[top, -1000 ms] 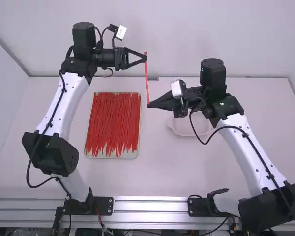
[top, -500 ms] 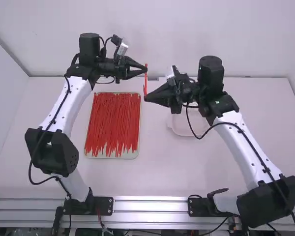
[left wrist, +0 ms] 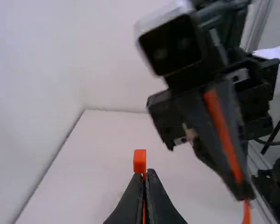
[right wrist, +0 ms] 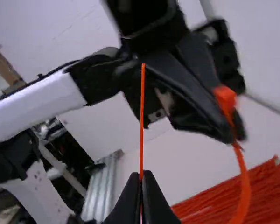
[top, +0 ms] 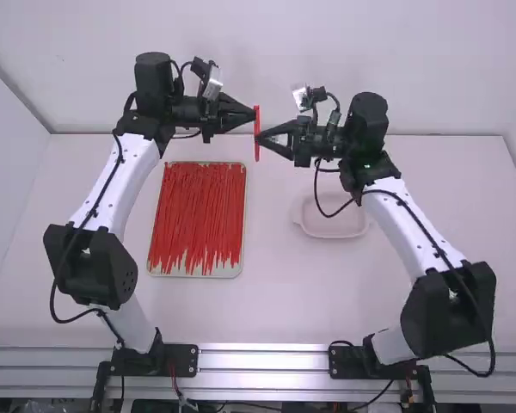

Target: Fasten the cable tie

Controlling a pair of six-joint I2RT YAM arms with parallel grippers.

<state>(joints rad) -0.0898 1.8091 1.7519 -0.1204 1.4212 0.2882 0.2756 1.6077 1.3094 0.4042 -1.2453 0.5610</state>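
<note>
We see a white surface point(top: 327, 292) from above, with two white-and-black arms rising from its near edge. The left arm point(top: 112, 189) and the right arm point(top: 413, 241) both reach up and inward, and their tips meet in the air above the far part of the surface.

On the left half of the surface lies a pale tray point(top: 194, 274) covered with a layer of spare red ties point(top: 198, 215). To its right, well apart from it, sits a shallow clear container point(top: 335, 231).

The left claw point(top: 250, 119) and the right claw point(top: 264, 138) point at each other, nearly tip to tip. Between them hangs one red cable tie point(top: 257, 134), held off the surface above the tray's far right corner.

In the left wrist view, the left claw point(left wrist: 144, 179) is clenched on the tie just below its square head point(left wrist: 139, 160). In the right wrist view, the right claw point(right wrist: 141, 179) is clenched on the tie's thin strap point(right wrist: 142, 116), which runs straight away from its tips. The tie seems to curve round between the two grips, though we cannot tell whether its tail has entered the head.
</note>
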